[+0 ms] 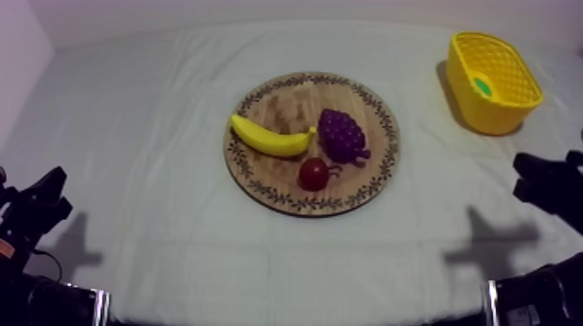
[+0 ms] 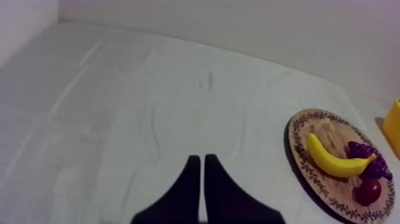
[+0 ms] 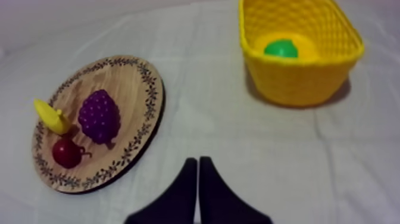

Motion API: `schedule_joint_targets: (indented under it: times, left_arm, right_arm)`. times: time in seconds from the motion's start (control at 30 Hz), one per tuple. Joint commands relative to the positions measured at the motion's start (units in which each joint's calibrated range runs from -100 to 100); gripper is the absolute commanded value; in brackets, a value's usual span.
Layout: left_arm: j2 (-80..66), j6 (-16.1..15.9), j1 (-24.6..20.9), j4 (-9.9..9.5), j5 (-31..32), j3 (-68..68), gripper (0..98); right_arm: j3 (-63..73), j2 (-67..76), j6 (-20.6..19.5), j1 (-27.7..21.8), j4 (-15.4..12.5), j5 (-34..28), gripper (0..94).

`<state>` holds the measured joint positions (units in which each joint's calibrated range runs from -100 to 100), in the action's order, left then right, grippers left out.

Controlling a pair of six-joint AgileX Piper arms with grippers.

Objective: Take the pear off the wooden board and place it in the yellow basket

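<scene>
The green pear (image 1: 482, 86) lies inside the yellow basket (image 1: 488, 118) at the far right of the table; from the right wrist the pear (image 3: 281, 48) rests on the floor of the basket (image 3: 297, 82). The round wooden board (image 1: 286, 102) in the middle holds a banana (image 1: 269, 139), a bunch of grapes (image 1: 341, 134) and a small red fruit (image 1: 313, 174). My left gripper (image 2: 200, 158) is shut on nothing, raised at the left (image 1: 48, 195), well away from the board. My right gripper (image 3: 198, 161) is shut too, raised at the right (image 1: 531, 178), short of the basket.
Grey-white cloth covers the whole table, with wide bare stretches left of the board (image 2: 333, 128) and between the board (image 3: 122, 72) and the basket. A pale wall runs along the far edge.
</scene>
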<state>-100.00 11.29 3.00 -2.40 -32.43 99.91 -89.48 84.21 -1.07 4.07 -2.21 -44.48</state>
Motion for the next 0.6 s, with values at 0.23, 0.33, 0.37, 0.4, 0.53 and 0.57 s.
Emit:
schedule_joint_targets:
  times: [0.23,0.33,0.37,0.4,0.53,0.57]
  left_arm:
    - [0.0,0.0,0.0,-0.02,0.0,0.0,0.1]
    - [0.0,0.0,0.0,-0.02,0.0,0.0,0.1]
    - [0.0,0.0,0.0,-0.02,0.0,0.0,0.1]
    - [0.0,0.0,0.0,-0.02,0.0,0.0,0.1]
    - [0.0,0.0,0.0,-0.02,0.0,0.0,0.1]
    - [0.0,0.0,0.0,-0.02,0.0,0.0,0.1]
  right_arm:
    - [-7.2,11.0,-3.6,-0.7,-1.5,0.3,0.4]
    - [-9.1,11.3,0.3,-1.1,-0.1,4.7,0.4]
    - [-9.5,11.4,2.7,-1.2,0.2,5.5,0.4]
    - [-9.7,11.4,5.2,-1.3,0.4,6.0,0.4]
    - [-10.2,11.5,13.0,-1.5,0.8,6.9,0.4]
    - [-10.2,11.5,13.9,-1.5,0.8,7.0,0.4]
